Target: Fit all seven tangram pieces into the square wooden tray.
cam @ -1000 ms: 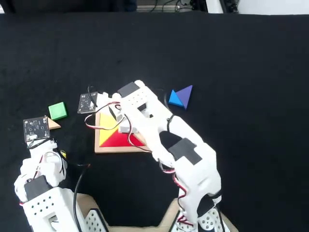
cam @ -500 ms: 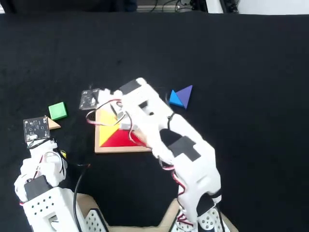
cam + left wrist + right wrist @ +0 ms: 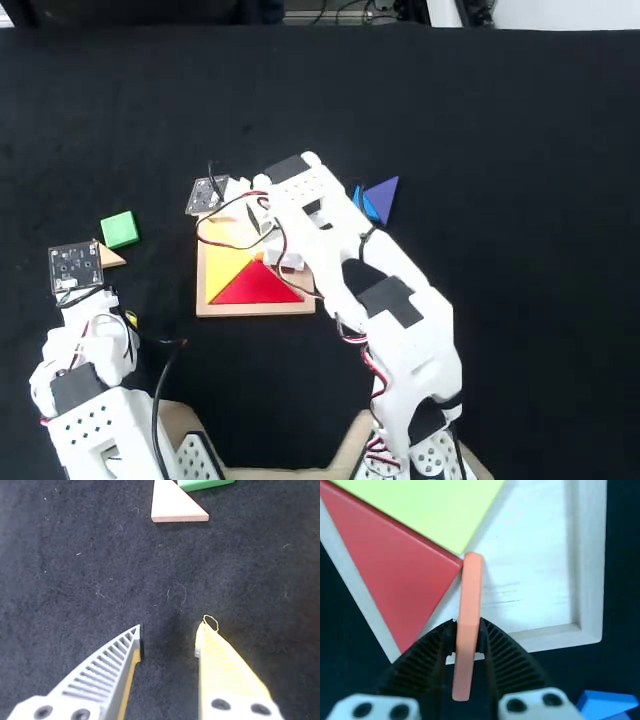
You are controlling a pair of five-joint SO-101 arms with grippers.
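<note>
Shifted: right arm (image 3: 330,250), now farther out and to the right over the tray (image 3: 250,309), uncovering more of the red triangle (image 3: 255,287).

- Right gripper (image 3: 467,625): fingers clamped on an orange piece (image 3: 470,605), held on edge. Its far end is above the bare tray floor, beside the corner where the red and yellow triangle (image 3: 225,262) meet.
- Left gripper (image 3: 167,635): fingers parted, holding nothing, above the black table (image 3: 500,150).
- Tan triangle (image 3: 175,507) and green square (image 3: 119,229): on the table left of the tray, touching.
- Blue triangle (image 3: 367,205) and purple triangle (image 3: 385,192): together, right of the tray.
</note>
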